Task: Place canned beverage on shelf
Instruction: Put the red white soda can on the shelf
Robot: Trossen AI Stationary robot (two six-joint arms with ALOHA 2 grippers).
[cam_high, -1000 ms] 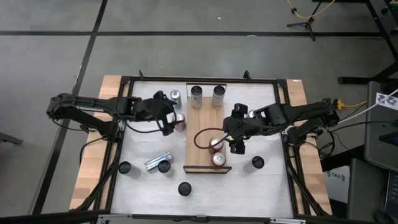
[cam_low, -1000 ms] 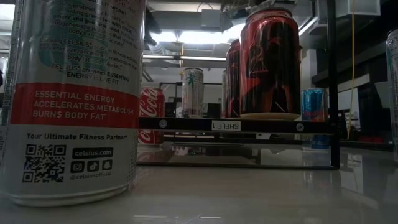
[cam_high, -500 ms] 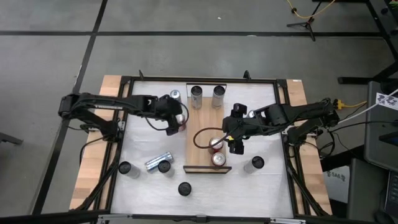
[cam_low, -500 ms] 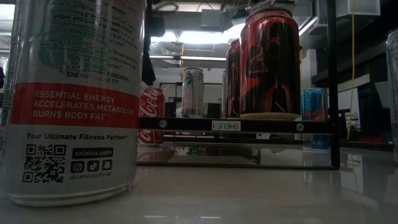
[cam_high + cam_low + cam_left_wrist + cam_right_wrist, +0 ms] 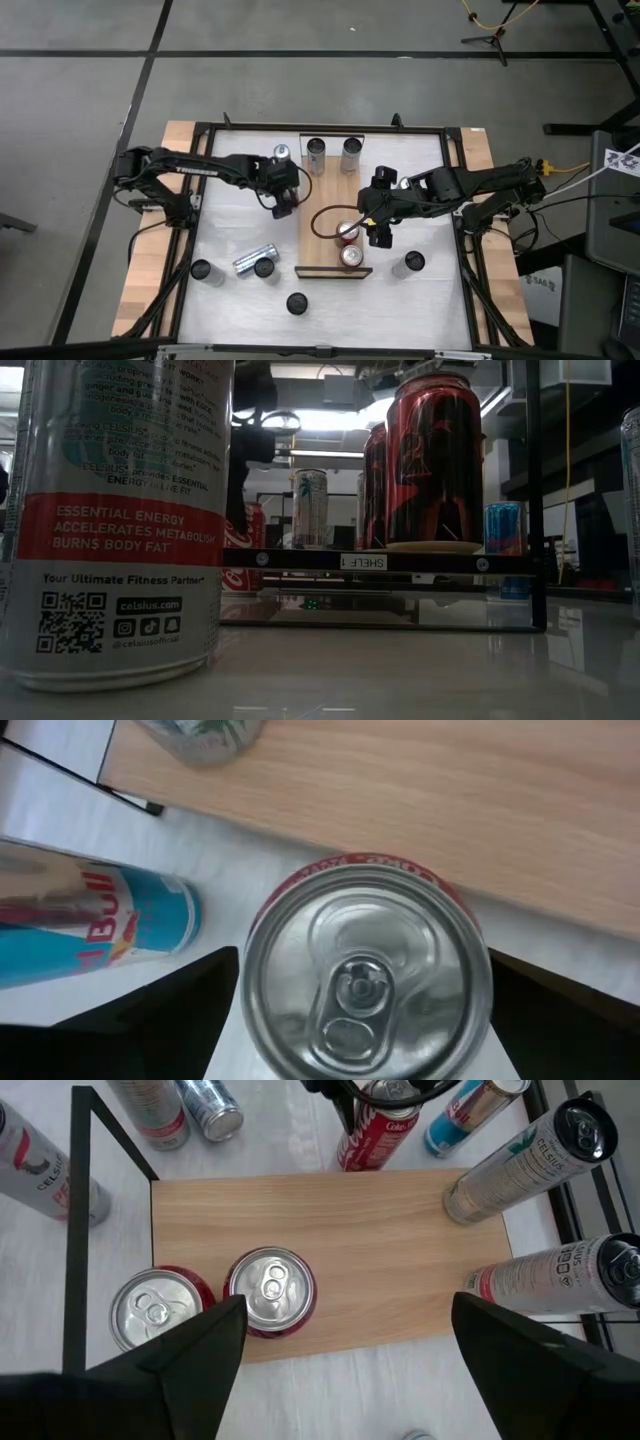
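Two claws are out, but only the left claw [image 5: 286,196] matters now: it hangs straight over the red cola can [image 5: 365,975], fingers spread wide on either side and gripping nothing. That can stands upright on the bench, just beside the shelf [image 5: 322,205] along its long edge. Right claw [image 5: 378,228] waits wide open and empty across the shelf

- Grey concrete floor [image 5: 90,60] surrounds the table [image 5: 230,230], crossed by dark seam lines.
- A yellow cable [image 5: 490,18] lies by a black stand foot [image 5: 487,40].
- Bright ceiling lights [image 5: 320,418] glow beyond the table in the low view.
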